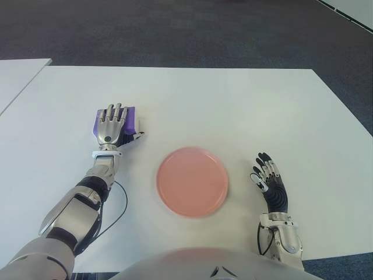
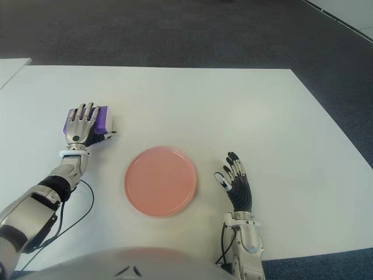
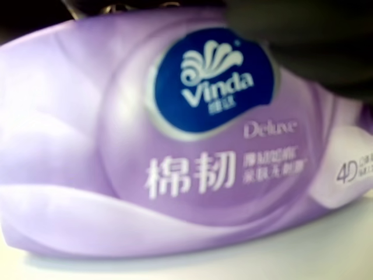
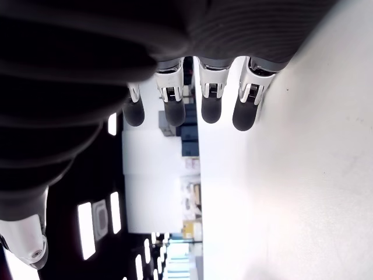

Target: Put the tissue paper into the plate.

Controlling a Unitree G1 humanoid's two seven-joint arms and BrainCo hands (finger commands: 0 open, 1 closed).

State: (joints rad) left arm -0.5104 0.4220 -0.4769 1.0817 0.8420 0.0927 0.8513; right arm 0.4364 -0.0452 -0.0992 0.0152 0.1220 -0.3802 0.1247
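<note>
A purple tissue paper pack (image 1: 132, 118) lies on the white table (image 1: 233, 111) at the left. My left hand (image 1: 112, 125) is laid over its top, fingers stretched flat and thumb out beside its right edge, so most of the pack is hidden. In the left wrist view the tissue pack (image 3: 192, 151) fills the picture and sits on the table. The pink round plate (image 1: 192, 182) stands at the table's near middle, to the right of the pack and apart from it, with nothing in it. My right hand (image 1: 268, 181) shows to the right of the plate, its fingers (image 4: 211, 111) straight and holding nothing.
A black cable (image 1: 119, 204) loops beside my left forearm. Another white table (image 1: 17, 76) stands at the far left across a narrow gap. Dark carpet (image 1: 175, 29) lies beyond the table's far edge.
</note>
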